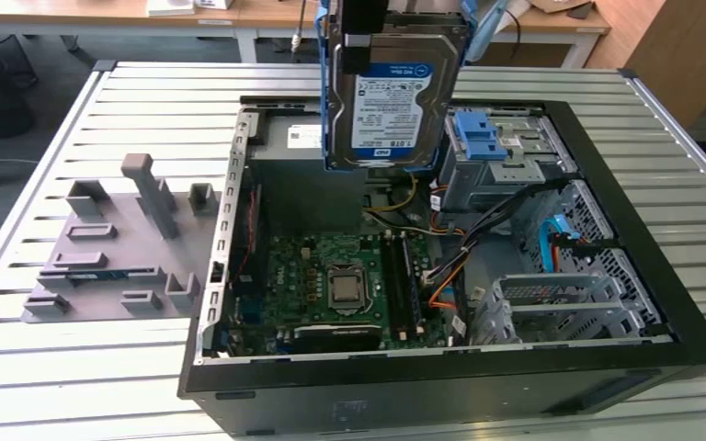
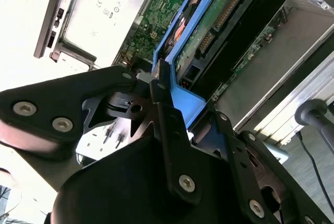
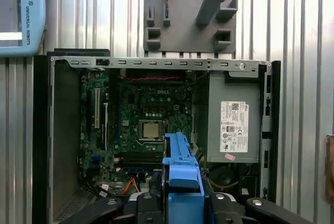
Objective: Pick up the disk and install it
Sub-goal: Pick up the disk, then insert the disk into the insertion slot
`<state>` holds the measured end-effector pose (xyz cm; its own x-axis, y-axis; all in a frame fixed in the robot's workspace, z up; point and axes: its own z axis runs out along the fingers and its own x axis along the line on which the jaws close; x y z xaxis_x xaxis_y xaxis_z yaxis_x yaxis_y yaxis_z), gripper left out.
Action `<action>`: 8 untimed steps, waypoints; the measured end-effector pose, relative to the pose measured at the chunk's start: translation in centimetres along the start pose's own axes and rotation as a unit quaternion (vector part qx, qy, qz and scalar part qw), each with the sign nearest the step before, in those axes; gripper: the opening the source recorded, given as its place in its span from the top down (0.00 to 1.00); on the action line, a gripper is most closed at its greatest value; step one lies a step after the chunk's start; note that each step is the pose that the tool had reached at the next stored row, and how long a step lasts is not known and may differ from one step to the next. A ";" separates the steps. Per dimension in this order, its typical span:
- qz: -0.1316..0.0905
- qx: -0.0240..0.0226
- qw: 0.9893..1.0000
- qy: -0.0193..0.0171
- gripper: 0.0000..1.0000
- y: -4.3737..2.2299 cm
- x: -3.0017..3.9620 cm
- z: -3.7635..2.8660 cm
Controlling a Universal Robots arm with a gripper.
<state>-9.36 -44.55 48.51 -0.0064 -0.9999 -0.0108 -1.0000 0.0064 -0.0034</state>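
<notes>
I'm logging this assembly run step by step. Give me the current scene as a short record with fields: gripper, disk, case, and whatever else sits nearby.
gripper: shut on the disk's blue side rail
disk: hard drive, held upright over the open case, label facing the exterior camera
computer case: lying open on the slatted table, motherboard exposed
power supply: grey box with white sticker, inside the case
blue latch: inside the case, to the exterior view's right of the disk
grey fixture: on the table, to the exterior view's left of the case
</notes>
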 end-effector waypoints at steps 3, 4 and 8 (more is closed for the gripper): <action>0.000 0.000 1.000 0.000 0.64 -0.19 0.05 0.00; 0.000 0.000 1.000 0.000 0.64 -0.33 0.06 0.00; 0.000 0.000 1.000 0.000 0.64 -0.50 0.08 0.00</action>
<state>-8.86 -44.63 48.50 -0.0065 -0.9999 -0.0108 -1.0000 0.0065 -0.0034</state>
